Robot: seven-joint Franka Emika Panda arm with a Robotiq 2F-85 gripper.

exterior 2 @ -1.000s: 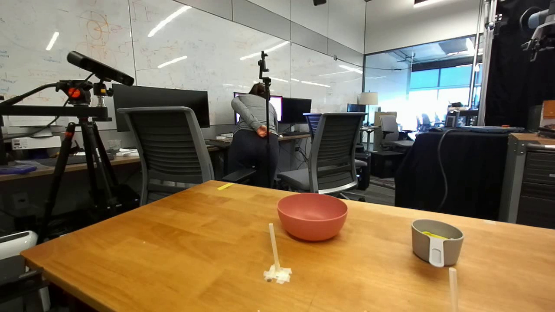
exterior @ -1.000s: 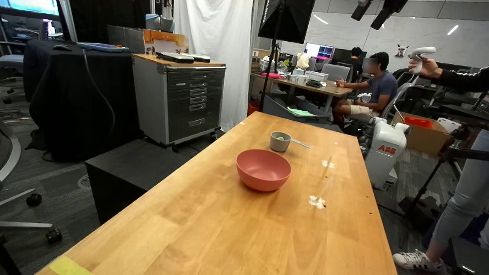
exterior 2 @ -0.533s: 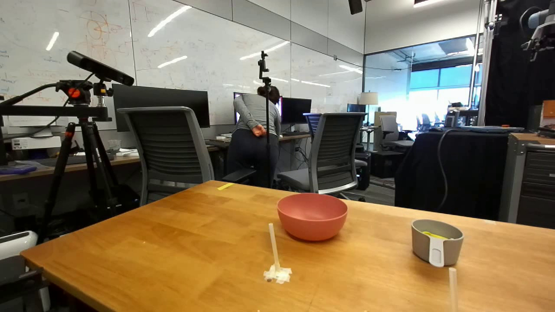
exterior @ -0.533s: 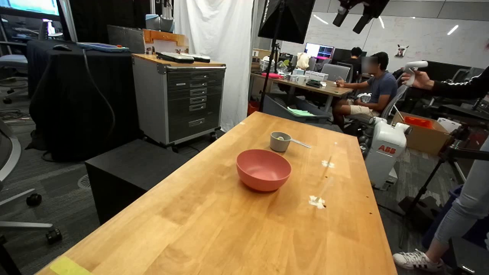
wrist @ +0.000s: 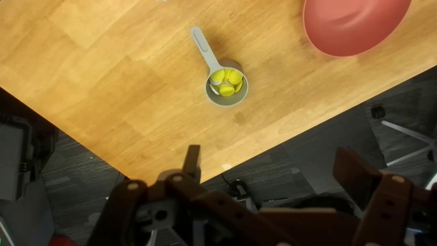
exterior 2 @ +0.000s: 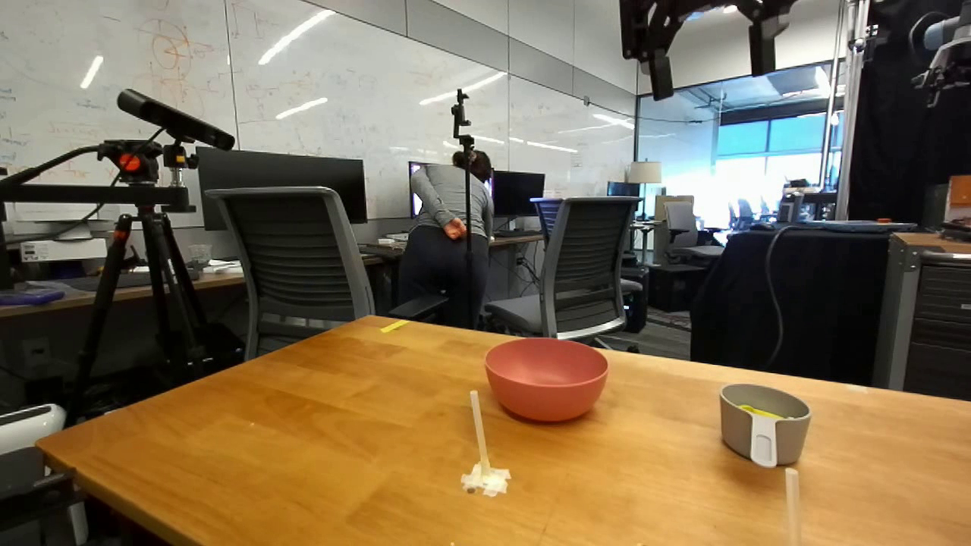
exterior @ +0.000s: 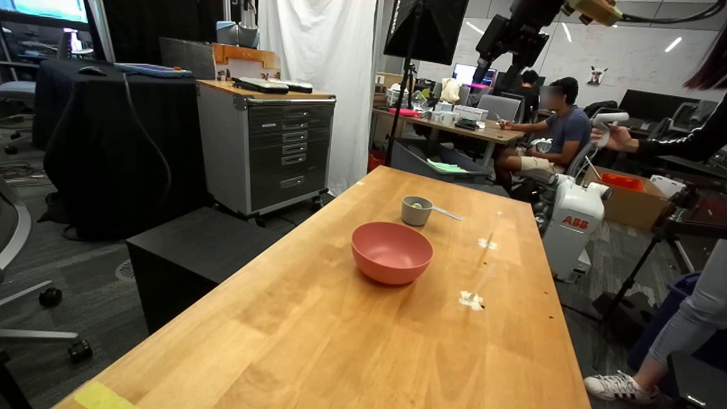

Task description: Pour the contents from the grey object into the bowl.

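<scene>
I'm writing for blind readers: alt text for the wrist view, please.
A grey cup of yellow pieces stands on a wooden table, apart from a pink-red bowl cut off at the top. The open, empty gripper spans the bottom.

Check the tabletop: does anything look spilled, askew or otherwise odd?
Nothing looks spilled. Thin pale sticks poking up from ragged white patches on the table look odd, seemingly unrelated to the grey cup and bowl.
</scene>
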